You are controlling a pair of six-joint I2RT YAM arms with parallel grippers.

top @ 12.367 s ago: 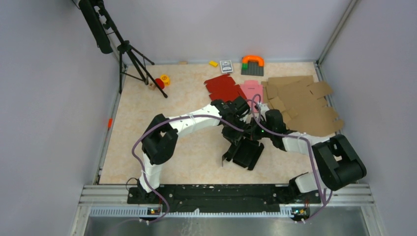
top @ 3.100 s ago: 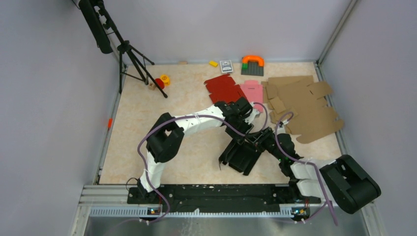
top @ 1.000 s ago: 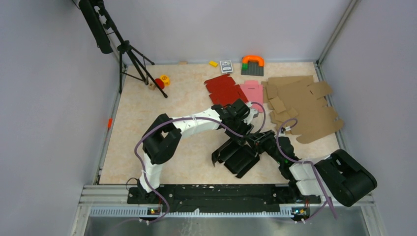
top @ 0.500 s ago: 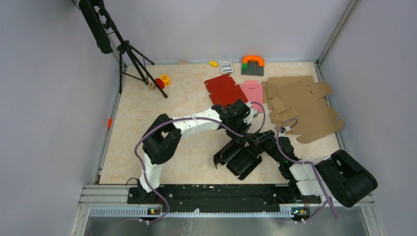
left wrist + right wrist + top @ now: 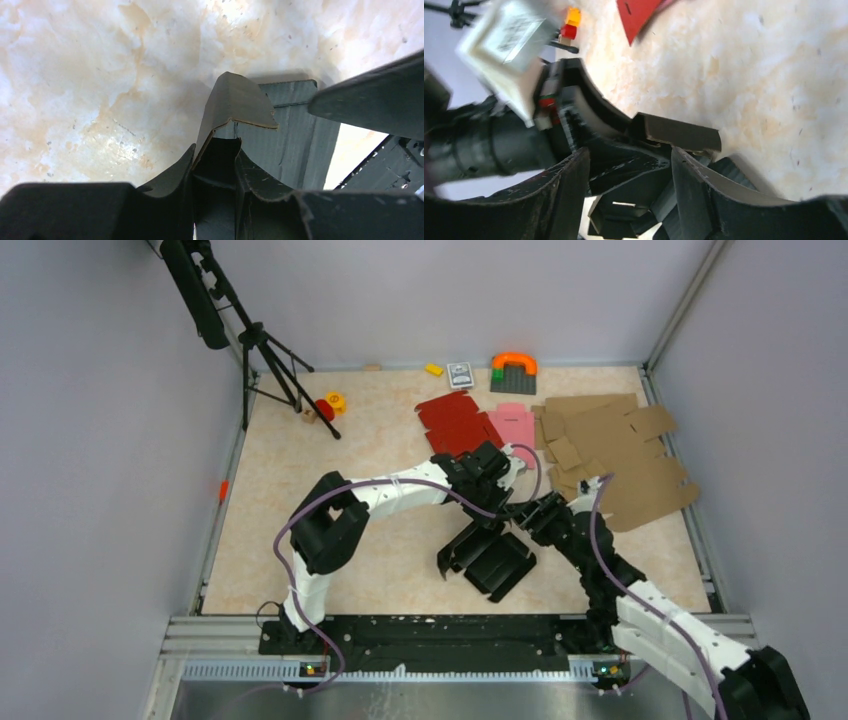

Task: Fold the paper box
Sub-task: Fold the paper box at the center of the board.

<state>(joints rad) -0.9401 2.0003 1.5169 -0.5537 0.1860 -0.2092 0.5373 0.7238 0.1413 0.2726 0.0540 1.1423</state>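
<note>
Marbled tabletop (image 5: 380,440): left fingers (image 5: 75,210) clamp paper box (image 5: 495,560) flap; right fingers (image 5: 704,195) spread open near box edge.

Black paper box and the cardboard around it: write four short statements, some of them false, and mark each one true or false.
1. The left gripper is clamped on a raised flap of the black paper box. True.
2. The red cardboard blank lies under the paper box. False: it lies flat farther back, apart from the box and next to the pink cardboard blank.
3. The brown cardboard blanks lie at the far right, behind the right arm. True.
4. The right gripper is shut on the paper box. False: its jaws stand apart, close beside the box and the left gripper.
</note>
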